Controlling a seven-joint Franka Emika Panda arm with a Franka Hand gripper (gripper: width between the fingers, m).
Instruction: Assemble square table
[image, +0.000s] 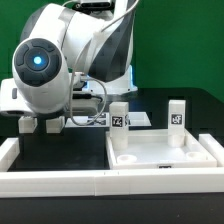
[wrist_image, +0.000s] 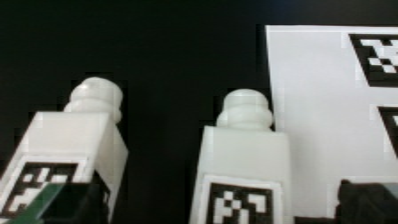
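Note:
The square table's white slab (image: 160, 152) lies at the exterior view's right, rim up. Two white tagged legs (image: 119, 115) (image: 177, 113) stand upright at its far corners. In the wrist view two more legs lie side by side on the black table, tags up. One leg (wrist_image: 246, 150) lies between my fingers, the other (wrist_image: 80, 140) beside one finger. My gripper (wrist_image: 214, 205) (image: 41, 125) is open low over them at the exterior view's left, holding nothing. The arm hides all but the near ends of the lying legs in the exterior view.
The marker board (wrist_image: 329, 90) lies flat just right of the lying legs. Long white border bars run along the front (image: 60, 182) and the left edge (image: 8, 150) of the black table. A green wall stands behind.

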